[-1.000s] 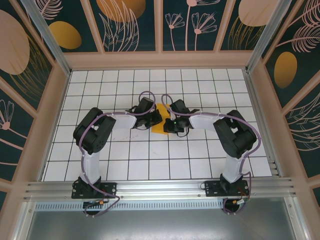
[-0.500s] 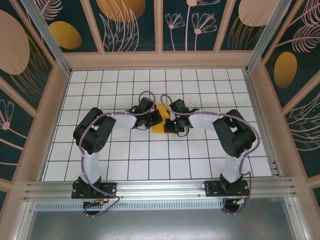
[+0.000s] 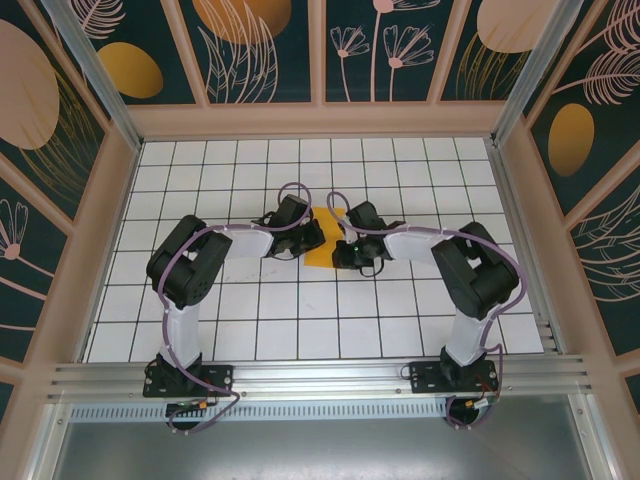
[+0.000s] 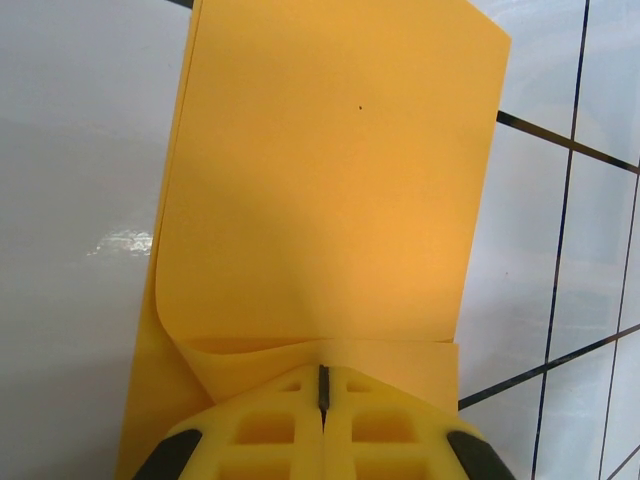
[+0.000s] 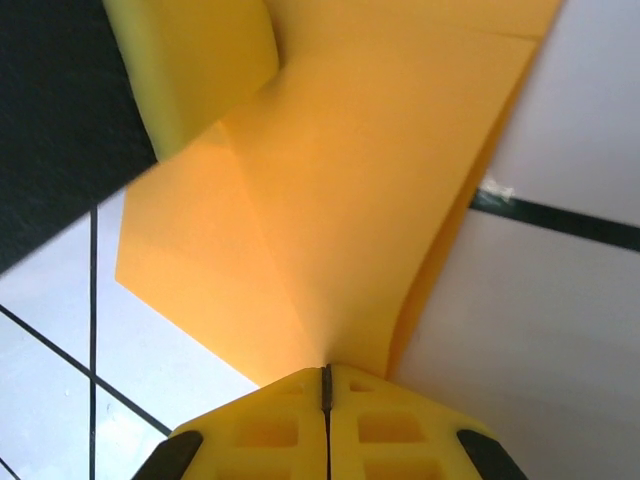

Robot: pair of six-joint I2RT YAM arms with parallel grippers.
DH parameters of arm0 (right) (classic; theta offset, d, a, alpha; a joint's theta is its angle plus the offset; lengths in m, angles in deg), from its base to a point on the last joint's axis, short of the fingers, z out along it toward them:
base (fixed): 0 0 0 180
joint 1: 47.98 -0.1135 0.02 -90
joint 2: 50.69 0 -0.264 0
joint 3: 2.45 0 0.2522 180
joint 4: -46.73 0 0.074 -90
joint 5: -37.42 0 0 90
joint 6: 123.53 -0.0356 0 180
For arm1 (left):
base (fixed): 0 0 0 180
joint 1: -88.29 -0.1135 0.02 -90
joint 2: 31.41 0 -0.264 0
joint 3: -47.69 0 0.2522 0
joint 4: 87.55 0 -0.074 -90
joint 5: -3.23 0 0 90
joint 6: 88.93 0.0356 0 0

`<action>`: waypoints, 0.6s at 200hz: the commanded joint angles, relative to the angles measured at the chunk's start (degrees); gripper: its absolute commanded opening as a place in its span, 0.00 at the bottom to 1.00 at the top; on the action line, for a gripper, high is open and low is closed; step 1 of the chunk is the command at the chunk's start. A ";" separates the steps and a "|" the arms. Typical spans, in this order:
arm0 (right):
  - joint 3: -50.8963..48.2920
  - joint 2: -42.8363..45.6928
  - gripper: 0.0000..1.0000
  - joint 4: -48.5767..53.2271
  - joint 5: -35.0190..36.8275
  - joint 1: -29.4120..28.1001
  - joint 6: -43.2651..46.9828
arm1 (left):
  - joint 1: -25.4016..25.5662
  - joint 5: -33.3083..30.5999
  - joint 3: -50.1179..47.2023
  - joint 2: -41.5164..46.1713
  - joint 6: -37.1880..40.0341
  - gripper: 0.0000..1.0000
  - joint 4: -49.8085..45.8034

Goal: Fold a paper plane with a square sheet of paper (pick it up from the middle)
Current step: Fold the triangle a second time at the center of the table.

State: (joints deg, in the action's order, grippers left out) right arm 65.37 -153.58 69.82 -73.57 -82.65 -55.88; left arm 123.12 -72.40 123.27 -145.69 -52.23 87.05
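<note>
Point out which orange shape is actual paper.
The folded sheet amid the white grid, pinched by the left gripper and right gripper; the orange ovals are wall paint.

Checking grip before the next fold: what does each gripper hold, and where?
Both are shut on the square sheet of paper: left gripper on a curled-over edge, right gripper on another edge.

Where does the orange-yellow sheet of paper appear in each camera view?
Top external: sheet of paper at the picture's centre.
Left wrist: it covers the centre, its near edge pinched in the shut left pincer.
Right wrist: it spans the upper middle, pinched in the shut right pincer.
Shared landmark: the black grid lines around it.
</note>
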 commanded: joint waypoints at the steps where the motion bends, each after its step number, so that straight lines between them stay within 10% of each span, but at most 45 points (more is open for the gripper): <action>1: -3.64 1.50 0.06 6.85 -0.90 0.65 1.34 | -0.38 -2.24 -1.66 -2.69 -0.31 0.06 -4.50; 120: 1.06 2.01 0.07 -3.74 -3.61 1.31 -1.87 | -0.42 0.48 -2.05 -2.30 -0.15 0.06 -2.53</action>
State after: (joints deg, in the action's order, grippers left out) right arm 63.64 -148.23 67.98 -76.68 -81.65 -56.79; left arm 123.10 -71.79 123.14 -145.71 -52.23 87.40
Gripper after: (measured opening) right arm 0.073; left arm 0.070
